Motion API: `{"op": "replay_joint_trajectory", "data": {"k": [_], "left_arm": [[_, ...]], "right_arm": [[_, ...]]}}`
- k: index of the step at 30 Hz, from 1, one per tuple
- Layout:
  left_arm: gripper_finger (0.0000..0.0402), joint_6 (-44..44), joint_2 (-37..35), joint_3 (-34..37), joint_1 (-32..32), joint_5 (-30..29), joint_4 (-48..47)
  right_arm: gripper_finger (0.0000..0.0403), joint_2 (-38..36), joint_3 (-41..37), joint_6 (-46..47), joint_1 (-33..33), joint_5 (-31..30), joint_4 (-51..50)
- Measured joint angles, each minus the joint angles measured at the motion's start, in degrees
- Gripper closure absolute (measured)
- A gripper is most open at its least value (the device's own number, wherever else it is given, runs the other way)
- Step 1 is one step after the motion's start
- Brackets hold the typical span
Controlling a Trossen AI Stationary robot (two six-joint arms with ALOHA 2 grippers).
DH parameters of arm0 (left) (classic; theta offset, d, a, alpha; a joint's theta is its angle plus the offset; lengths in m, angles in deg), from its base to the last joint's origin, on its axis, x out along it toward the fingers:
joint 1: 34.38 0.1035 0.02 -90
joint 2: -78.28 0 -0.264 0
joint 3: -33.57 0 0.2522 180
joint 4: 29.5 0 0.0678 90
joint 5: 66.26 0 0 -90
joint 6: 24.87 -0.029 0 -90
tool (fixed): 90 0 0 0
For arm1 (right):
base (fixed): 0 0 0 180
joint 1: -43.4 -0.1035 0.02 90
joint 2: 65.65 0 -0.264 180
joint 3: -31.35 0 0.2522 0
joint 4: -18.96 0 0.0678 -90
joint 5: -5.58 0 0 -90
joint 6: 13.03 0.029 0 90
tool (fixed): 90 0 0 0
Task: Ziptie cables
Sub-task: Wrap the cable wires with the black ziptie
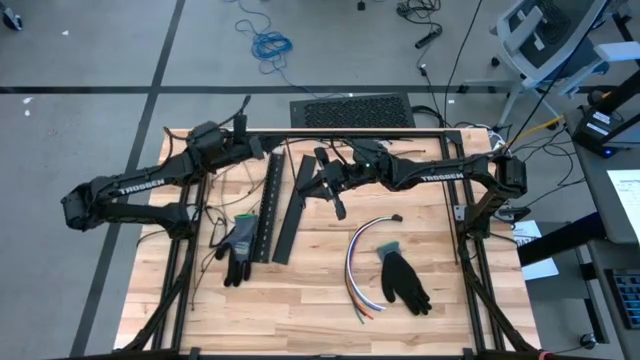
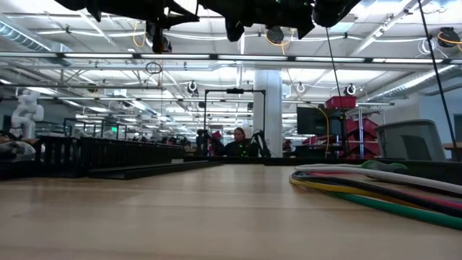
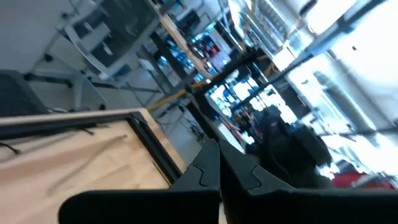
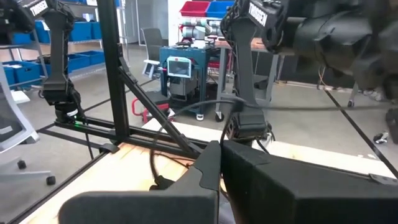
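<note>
A large robotics lab is shown: blue storage bins (image 4: 87, 62) on shelving, ceiling strip lights (image 2: 86, 58), and an office chair (image 1: 545, 35) are seen.

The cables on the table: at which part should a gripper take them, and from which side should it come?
The cables lie flat in a curved bundle beside the right-hand black glove. The mid-arc looks best: there the strands run tight together, while the ends toward the near edge fan apart. Probably come from straight above, jaws across the bundle, on the side away from the glove. The right gripper hangs nearest.
</note>
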Motion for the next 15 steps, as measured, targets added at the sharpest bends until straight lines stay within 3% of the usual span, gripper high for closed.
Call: {"op": "replay_joint_trajectory", "data": {"k": [15], "left_arm": [[0.0402,0.1,0.0,0.0,4.1,2.6,0.4]], "right_arm": [[0.0403,0.0,0.0,-0.1,0.0,-0.2,-0.4]]}}
